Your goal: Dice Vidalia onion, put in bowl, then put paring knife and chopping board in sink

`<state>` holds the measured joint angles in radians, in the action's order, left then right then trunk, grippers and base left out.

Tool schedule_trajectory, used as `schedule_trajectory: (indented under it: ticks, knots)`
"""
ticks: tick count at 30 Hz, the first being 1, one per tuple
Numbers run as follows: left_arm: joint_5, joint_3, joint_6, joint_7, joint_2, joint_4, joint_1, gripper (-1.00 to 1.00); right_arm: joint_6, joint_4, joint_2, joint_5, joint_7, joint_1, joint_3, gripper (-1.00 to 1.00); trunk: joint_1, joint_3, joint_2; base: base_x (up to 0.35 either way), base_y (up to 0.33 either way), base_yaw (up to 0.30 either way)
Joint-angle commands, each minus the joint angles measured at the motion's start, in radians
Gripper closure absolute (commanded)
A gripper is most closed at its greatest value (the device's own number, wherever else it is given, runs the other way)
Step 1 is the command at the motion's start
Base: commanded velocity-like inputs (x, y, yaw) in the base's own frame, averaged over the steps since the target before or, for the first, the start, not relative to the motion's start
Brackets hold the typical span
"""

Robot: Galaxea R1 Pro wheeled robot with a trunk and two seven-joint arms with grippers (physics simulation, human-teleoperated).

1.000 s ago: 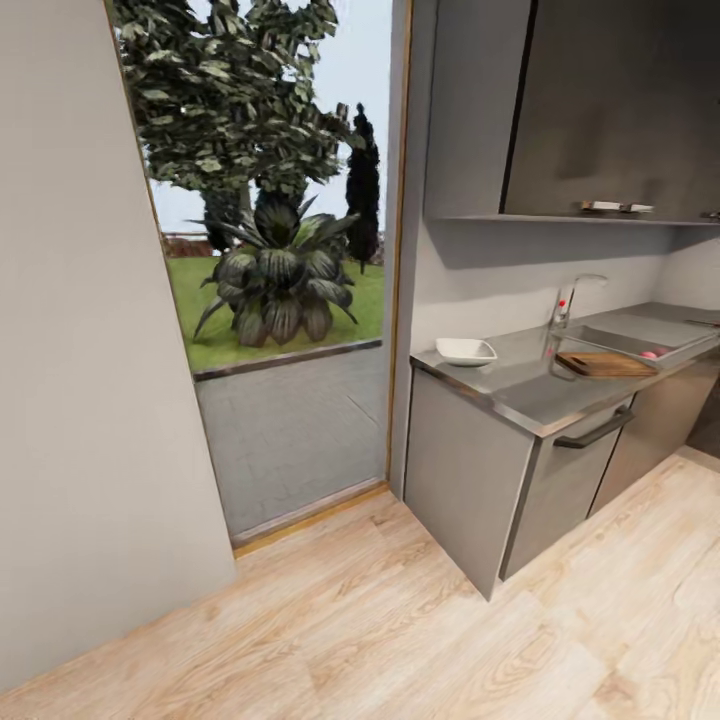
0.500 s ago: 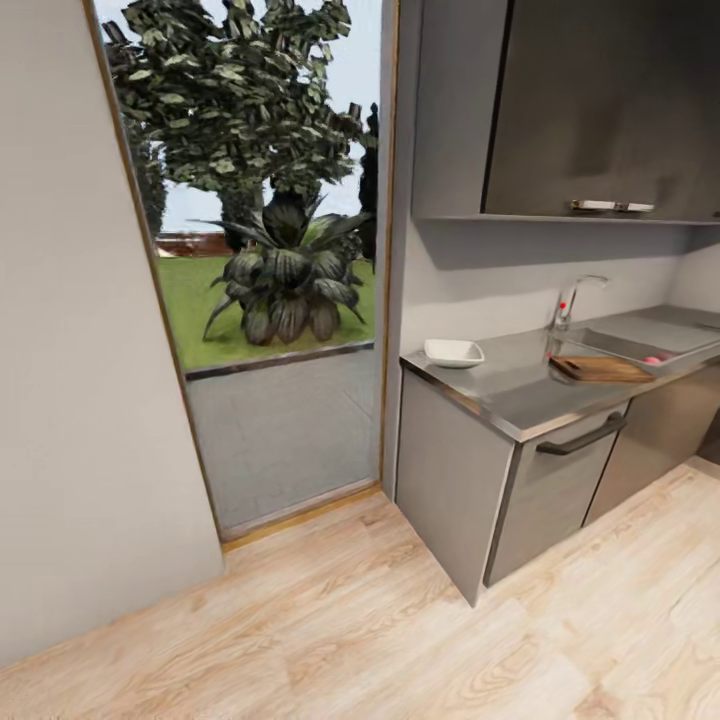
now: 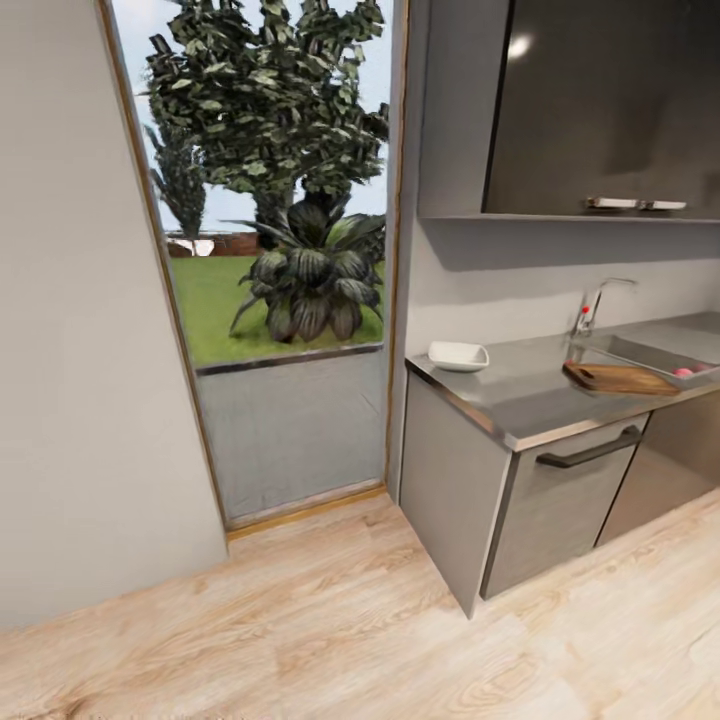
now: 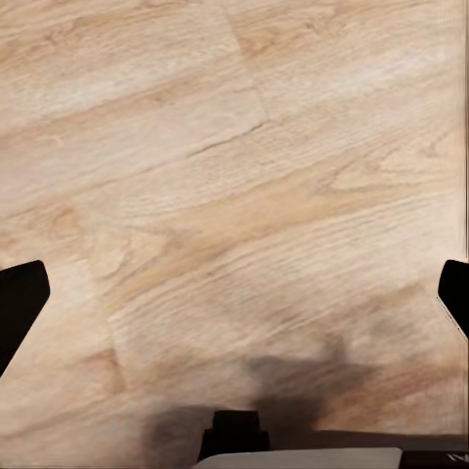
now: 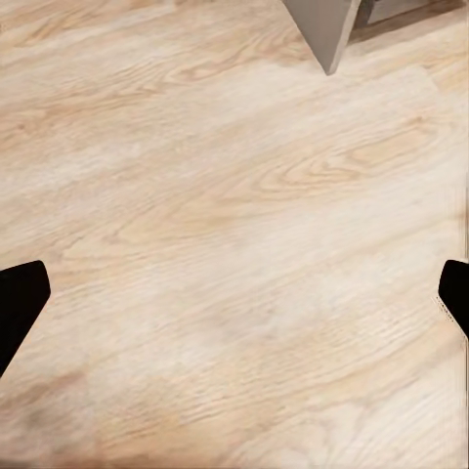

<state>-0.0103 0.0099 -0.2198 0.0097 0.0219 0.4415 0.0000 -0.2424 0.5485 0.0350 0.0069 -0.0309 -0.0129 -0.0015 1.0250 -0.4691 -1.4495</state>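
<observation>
The view is swinging left, the surface [image 3: 520,400] with the bowl [image 3: 459,355] and chopping board [image 3: 620,378] maybe nearing, both grippers hanging wide open over floor.

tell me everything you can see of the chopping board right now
The chopping board is a dark brown wooden slab with rounded corners, lying flat on the grey countertop just in front of the sink, its long side running along the counter. Its right end reaches toward the pinkish Vidalia onion. A handle slot cannot be made out at this distance. Nothing rests on it, and it sits well apart from the white bowl.
</observation>
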Motion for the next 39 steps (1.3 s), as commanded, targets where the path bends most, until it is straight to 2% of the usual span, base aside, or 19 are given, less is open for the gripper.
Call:
schedule_trajectory:
  ticks: [1,20,39]
  knots:
    - [-0.001,0.001,-0.002,0.001,0.000,0.001,0.000,-1.00,-0.003,-0.001,0.000,0.001,-0.003,-0.001,0.000,-1.00,0.000,-0.001,0.000,0.000,-0.323,0.219]
    - [-0.001,-0.002,-0.004,0.000,-0.014,-0.013,0.000,-1.00,-0.003,-0.001,-0.001,0.001,-0.002,0.000,0.000,-1.00,0.000,-0.001,0.000,-0.006,-0.323,0.240]
    - [0.002,-0.003,-0.003,0.001,-0.016,-0.015,0.000,-1.00,-0.003,-0.001,-0.001,0.001,-0.001,-0.001,0.000,-1.00,0.000,-0.001,0.000,-0.075,-0.323,0.021]
